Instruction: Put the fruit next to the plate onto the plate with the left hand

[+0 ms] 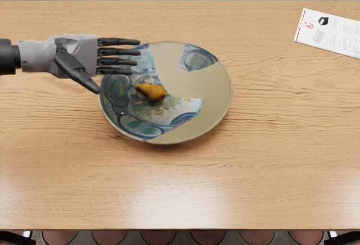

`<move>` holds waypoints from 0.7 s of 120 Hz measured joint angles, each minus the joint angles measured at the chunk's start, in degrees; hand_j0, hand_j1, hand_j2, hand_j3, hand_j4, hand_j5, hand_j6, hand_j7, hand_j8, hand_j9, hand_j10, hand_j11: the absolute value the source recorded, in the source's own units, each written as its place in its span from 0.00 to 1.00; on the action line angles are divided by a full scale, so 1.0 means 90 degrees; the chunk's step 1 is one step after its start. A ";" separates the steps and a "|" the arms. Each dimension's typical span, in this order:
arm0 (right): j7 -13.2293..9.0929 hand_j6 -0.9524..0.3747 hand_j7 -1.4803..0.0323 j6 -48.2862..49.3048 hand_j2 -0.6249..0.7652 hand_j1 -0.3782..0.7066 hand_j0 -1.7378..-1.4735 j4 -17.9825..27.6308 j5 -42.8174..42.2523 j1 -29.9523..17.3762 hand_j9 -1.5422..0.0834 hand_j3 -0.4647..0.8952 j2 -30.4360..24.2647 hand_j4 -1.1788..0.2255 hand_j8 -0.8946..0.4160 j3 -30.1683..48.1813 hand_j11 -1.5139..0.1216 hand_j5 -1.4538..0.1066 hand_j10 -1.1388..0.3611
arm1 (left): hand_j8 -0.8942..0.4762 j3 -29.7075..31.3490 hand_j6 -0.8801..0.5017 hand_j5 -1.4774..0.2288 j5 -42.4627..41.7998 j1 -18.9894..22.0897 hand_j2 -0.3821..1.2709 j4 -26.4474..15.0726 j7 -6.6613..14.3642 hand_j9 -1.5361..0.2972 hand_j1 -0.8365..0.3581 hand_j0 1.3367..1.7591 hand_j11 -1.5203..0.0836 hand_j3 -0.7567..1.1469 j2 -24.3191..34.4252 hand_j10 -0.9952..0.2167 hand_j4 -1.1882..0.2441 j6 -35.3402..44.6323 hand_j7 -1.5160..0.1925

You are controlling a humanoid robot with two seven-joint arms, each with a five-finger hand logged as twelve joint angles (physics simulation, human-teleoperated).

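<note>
Our left hand (97, 58) hovers flat at the left rim of the plate (216, 93), four fingers stretched straight over the edge and the thumb hanging beside it. The hand is fully open and grips nothing. The fruit (152, 91), a small orange piece, lies inside the plate on its patterned left half, near our fingertips but apart from them. We judge the placing done: the fruit rests low in the dish, where the sloping wall should stop it rolling out. The plate sits mid-bench (281, 160), and a leaflet (329, 31) lies well apart at the far right. Next, we think, the hand should draw clear without nudging the rim.
</note>
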 joint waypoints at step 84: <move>0.0000 0.72 0.98 -0.0001 0.45 0.03 0.30 0.0000 0.0000 0.0000 0.95 0.34 0.0000 0.84 0.68 0.0001 0.93 0.93 0.76 | 0.64 -0.0055 0.62 0.85 -0.0572 0.0655 0.23 0.0710 0.0000 0.82 0.97 0.76 0.93 0.40 0.1414 0.80 0.82 -0.0217 0.87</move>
